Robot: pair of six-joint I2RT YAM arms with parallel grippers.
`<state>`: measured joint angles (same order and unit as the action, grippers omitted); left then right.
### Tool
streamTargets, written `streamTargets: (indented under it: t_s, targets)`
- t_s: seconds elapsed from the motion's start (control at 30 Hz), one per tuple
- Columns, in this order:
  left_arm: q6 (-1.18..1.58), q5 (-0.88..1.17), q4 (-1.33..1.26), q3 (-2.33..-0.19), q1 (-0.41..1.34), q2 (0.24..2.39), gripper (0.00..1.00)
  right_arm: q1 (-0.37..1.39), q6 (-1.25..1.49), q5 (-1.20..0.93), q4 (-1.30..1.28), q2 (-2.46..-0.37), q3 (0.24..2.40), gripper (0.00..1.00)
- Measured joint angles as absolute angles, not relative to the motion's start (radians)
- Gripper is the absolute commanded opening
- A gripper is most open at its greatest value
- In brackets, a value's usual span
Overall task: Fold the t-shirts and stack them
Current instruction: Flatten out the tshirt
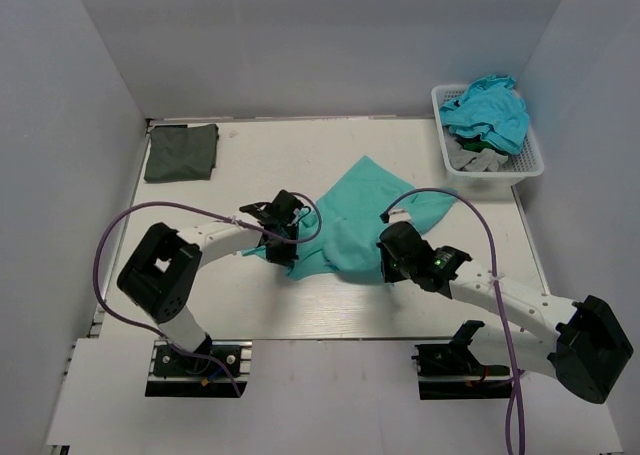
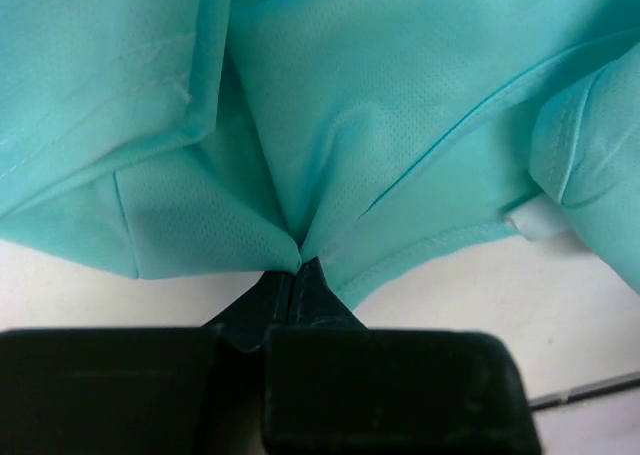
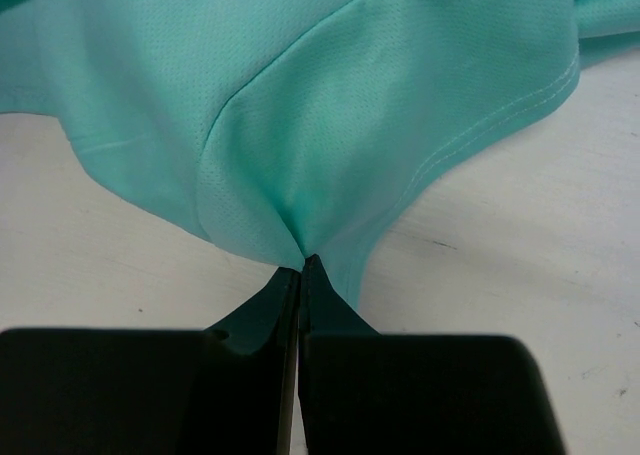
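Right, your left tool (image 2: 298, 265) and right tool (image 3: 302, 262) are each pinching the lower edge of the teal t-shirt (image 1: 365, 210), mid-frame on the worktop (image 1: 300, 305), likely so you can stretch it flat for folding.

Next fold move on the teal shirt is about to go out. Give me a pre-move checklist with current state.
1. Left tool grip: shut on a pinch of the teal shirt near its edge. Ok.
2. Right tool grip: shut on a pinch by the stitched hem. Ok.
3. Layers in each pinch, one or several: cannot tell.
4. Shirt lying flat: creased and bunched between the tools. Not ok.
5. Stack spot: the folded dark shirt sits at the far left corner, apart from the teal one. Ok.
6. Basket at far right, apart from both arms. Ok.
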<state>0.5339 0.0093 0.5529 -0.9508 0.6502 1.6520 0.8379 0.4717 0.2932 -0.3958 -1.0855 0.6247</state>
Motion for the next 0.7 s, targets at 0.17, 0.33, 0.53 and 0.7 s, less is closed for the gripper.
streamTargets:
  t_s: [0.17,0.33,0.53,0.7]
  targets:
    - [0.537,0.005,0.658,-1.01,0.65,1.546,0.0,0.838,0.468,0.321,-0.479,-1.051,0.698,0.0]
    - [0.533,0.001,0.701,-1.196,0.65,1.381,0.0,0.838,0.418,0.389,-0.537,-0.927,0.861,0.0]
    - [0.522,-0.074,0.718,-1.426,0.653,1.219,0.0,0.838,0.327,0.489,-0.541,-0.836,1.083,0.0]
    - [0.512,-0.173,0.717,-1.556,0.649,1.152,0.0,0.838,0.226,0.564,-0.483,-0.779,1.147,0.0]
